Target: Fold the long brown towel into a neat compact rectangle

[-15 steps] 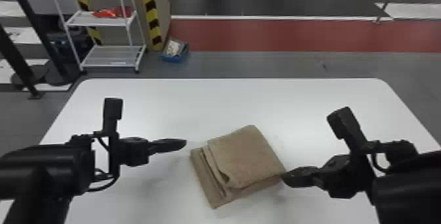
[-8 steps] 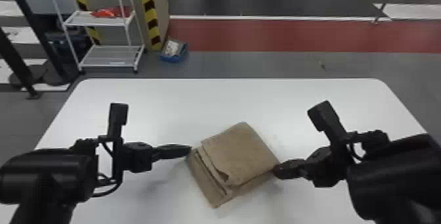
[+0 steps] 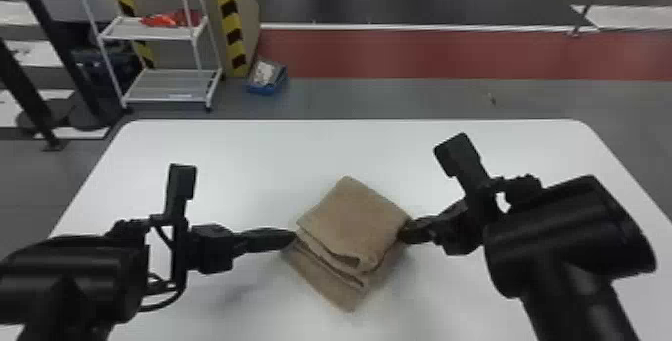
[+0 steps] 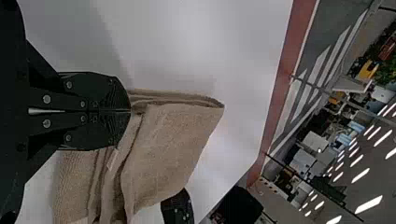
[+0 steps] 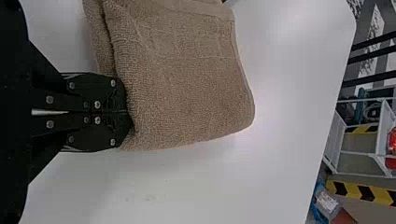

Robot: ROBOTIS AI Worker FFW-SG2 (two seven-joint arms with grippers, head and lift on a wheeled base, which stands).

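The towel (image 3: 354, 222) lies on the table (image 3: 230, 162), around its middle and toward the robot's side, folded into a thick, skewed little stack. Take twelve o'clock as straight away from the robot: from where I'm standing, the stack's longer way seems to run from about one o'clock down to seven, so it sits cornerwise to the robot, one corner at twelve and another near six. The top fold stops short at the seven o'clock end, and the lower layers poke out past it there, their edges loose and a bit rumpled.

Out from that, the left gripper (image 3: 295, 237) is at the towel's nine o'clock, its two fingers closed together, tips right up against the layered edge. The right gripper (image 3: 403, 236) is across at about three, closed too, its tips touching the other side. I can't make out cloth pinched in either one. Neither is clearly nearer; the towel sits between them.

I'd guess this is tidying, the folding mostly done. The next push wants to turn the stack square, the right gripper going away from the robot and the left coming nearer; if one side presses harder, the top fold could ruck up.
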